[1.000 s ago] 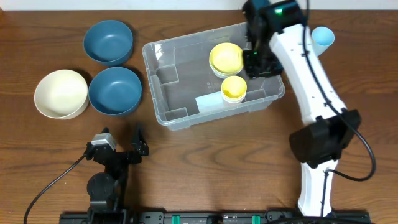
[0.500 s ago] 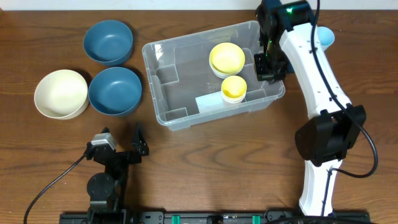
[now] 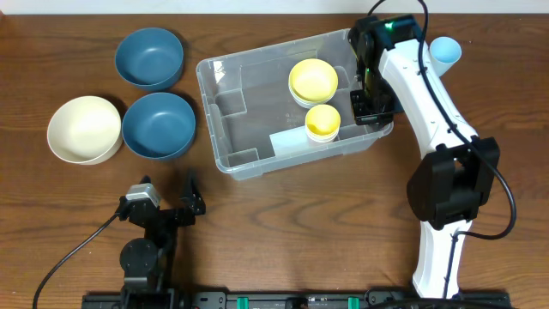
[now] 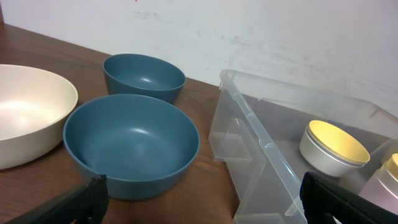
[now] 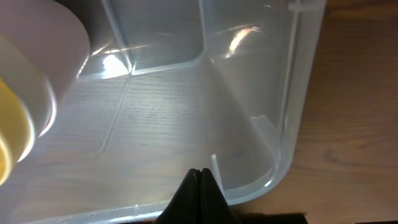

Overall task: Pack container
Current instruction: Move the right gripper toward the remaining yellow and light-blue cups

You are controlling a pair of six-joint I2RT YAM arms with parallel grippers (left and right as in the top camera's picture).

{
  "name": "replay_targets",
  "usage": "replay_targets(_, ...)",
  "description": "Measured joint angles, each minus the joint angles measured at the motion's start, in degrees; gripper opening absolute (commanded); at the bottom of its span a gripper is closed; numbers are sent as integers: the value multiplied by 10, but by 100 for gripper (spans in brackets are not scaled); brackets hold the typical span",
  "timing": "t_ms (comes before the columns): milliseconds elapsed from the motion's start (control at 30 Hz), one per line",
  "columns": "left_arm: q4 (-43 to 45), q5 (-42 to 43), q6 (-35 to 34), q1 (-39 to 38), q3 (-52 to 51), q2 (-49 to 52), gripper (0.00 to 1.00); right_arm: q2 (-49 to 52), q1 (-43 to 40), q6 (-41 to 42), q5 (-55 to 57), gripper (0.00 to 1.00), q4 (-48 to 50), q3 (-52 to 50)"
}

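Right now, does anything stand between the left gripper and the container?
Nothing visible does. Only bare table lies between the left gripper and the container; the nearest blue bowl sits to one side of that path.

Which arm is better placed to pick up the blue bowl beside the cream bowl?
Left: the left gripper, open, faces that blue bowl nearby; the right gripper is shut over the container's far end.

bin (image 3: 232, 146): clear
small bowls (image 3: 313, 80) by the right pincer (image 3: 371, 112): yellow inside
far bowls (image 3: 158, 124): blue
big bowl (image 3: 83, 129): cream
cup (image 3: 445, 51): light blue
table (image 3: 343, 215): brown, wood lines
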Motion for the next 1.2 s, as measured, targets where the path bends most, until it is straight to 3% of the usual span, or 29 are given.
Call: replay_targets(1200,0,0,0,0,0,0,98,-14,40,5,-46,2,-18,-44)
